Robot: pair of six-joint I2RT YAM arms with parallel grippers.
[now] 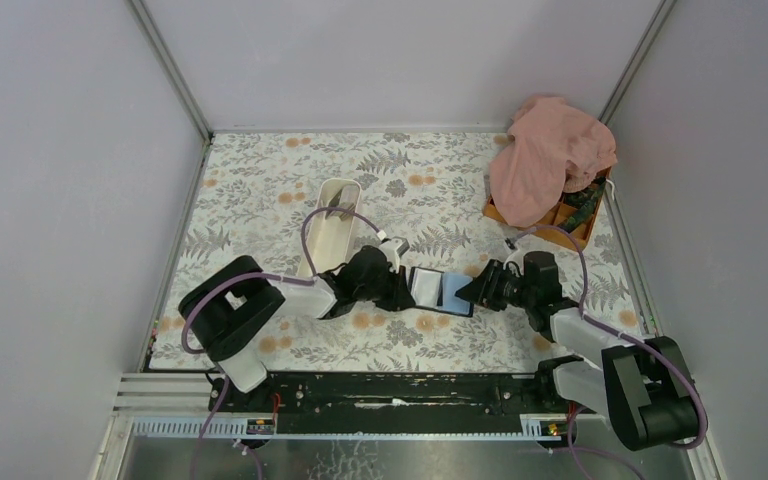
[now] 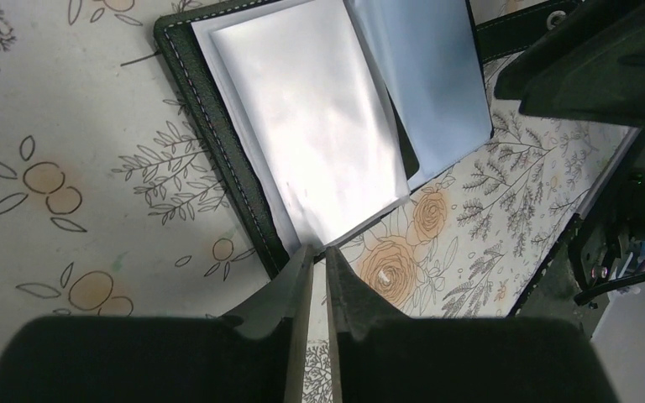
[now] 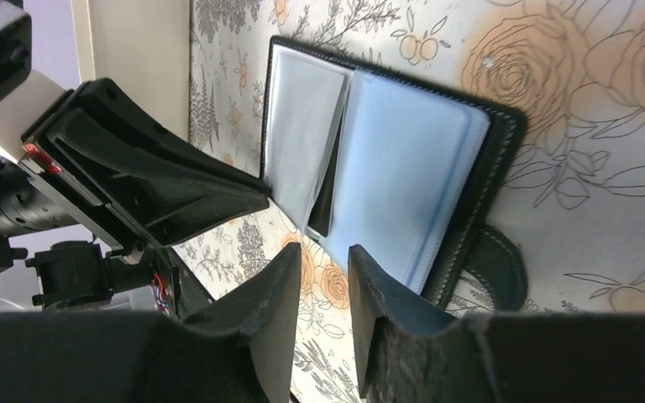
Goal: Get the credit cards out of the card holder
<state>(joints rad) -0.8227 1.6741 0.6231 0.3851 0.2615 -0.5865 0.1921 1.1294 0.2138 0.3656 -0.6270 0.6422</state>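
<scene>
- I see the card holder (image 1: 441, 290) lying open on the floral tablecloth (image 1: 260, 190). It is in the near half of the table, between my two grippers.
- Its black stitched cover faces down. A whitish clear sleeve (image 2: 302, 126) lies on the left arm's side and a pale blue sleeve (image 2: 428, 75) on the right arm's side. One leaf stands a little raised near the fold.
- The left gripper (image 2: 319, 256) sits low at the holder's edge, jaws narrowed to a thin slit. A corner of the whitish clear sleeve meets that slit, and I cannot tell whether it is pinched.
- The right gripper (image 3: 322, 264) sits low beside the pale blue sleeve, jaws parted. Only tablecloth shows between them, so it grasps nothing.
- The white tray (image 1: 332, 225) stands just behind the left arm.
- The orange box (image 1: 572, 225), partly under a pink cloth (image 1: 550, 155), is at the far right corner.
</scene>
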